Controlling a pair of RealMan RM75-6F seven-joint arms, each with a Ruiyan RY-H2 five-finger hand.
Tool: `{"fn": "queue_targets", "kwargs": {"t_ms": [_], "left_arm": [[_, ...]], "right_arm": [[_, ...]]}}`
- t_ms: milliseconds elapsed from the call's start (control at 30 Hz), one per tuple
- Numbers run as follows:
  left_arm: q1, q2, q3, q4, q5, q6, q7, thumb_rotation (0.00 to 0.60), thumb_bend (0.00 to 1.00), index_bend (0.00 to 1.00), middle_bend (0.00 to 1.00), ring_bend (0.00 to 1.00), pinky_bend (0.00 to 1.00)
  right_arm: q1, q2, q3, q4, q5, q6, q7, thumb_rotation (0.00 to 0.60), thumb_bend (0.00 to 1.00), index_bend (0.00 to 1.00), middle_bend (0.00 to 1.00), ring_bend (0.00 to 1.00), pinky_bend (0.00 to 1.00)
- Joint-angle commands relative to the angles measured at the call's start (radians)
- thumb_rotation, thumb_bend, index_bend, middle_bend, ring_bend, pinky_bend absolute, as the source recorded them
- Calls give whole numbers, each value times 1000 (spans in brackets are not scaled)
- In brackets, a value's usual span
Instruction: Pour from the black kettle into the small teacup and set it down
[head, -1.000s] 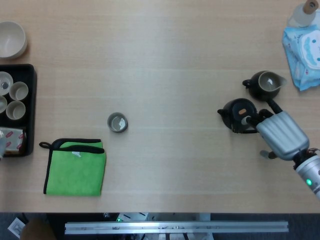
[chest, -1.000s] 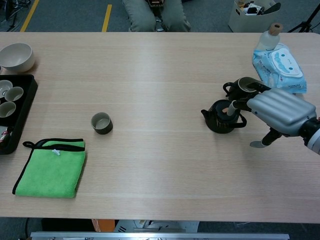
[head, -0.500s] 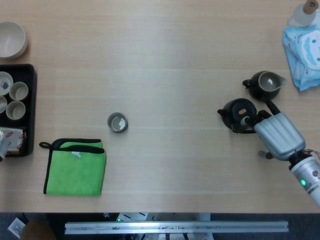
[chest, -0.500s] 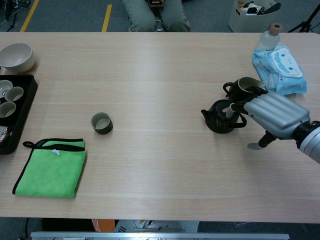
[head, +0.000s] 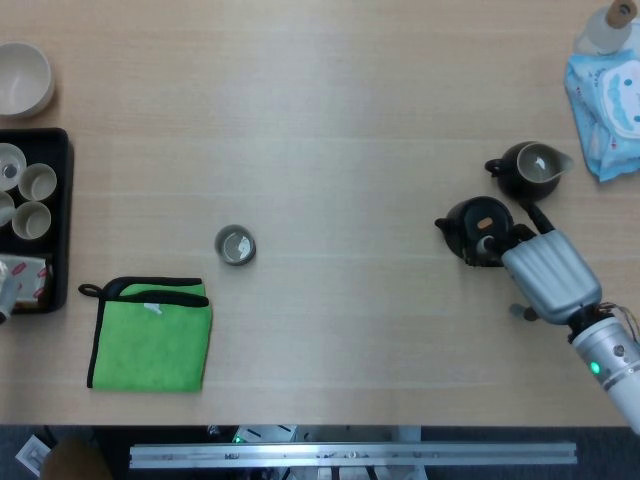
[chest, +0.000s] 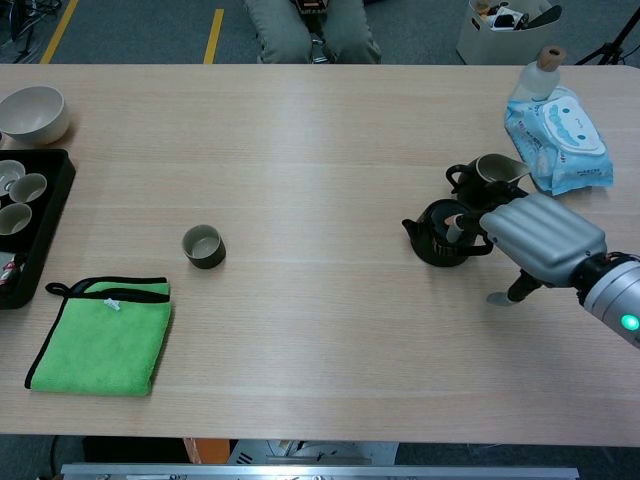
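The black kettle (head: 478, 228) (chest: 447, 234) stands upright on the table at the right, its spout pointing left. My right hand (head: 545, 272) (chest: 535, 236) lies just right of it. Its fingertips (chest: 463, 221) reach to the kettle's top and handle side, while the thumb (chest: 508, 293) hangs apart, low over the table. Nothing is pinched in the hand. The small dark teacup (head: 235, 245) (chest: 203, 245) stands far to the left, mid-table. Of my left hand only a fingertip shows, at the left edge of the head view.
A black pitcher (head: 532, 168) stands just behind the kettle. A wipes pack (head: 610, 105) and a bottle (head: 612, 25) are at the far right. A green cloth (head: 150, 335), a black tray (head: 62, 225) of cups and a white bowl (head: 22, 78) sit at the left.
My right hand has moved down a little. The kettle and the teacup have stayed where they were.
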Motion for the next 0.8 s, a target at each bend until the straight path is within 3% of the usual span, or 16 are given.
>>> {"fn": "queue_targets", "kwargs": {"t_ms": [33, 800], "left_arm": [[0, -1, 1, 3, 1, 0, -2, 600, 392, 165, 119, 119, 144], [3, 3, 5, 20, 0, 5, -30, 600, 392, 165, 118, 119, 134]], "right_arm": [[-2, -4, 0, 1, 0, 6, -10, 600, 0, 303, 364, 309, 0], [-21, -62, -21, 36, 13, 8, -26, 600, 0, 311, 368, 309, 0]]}}
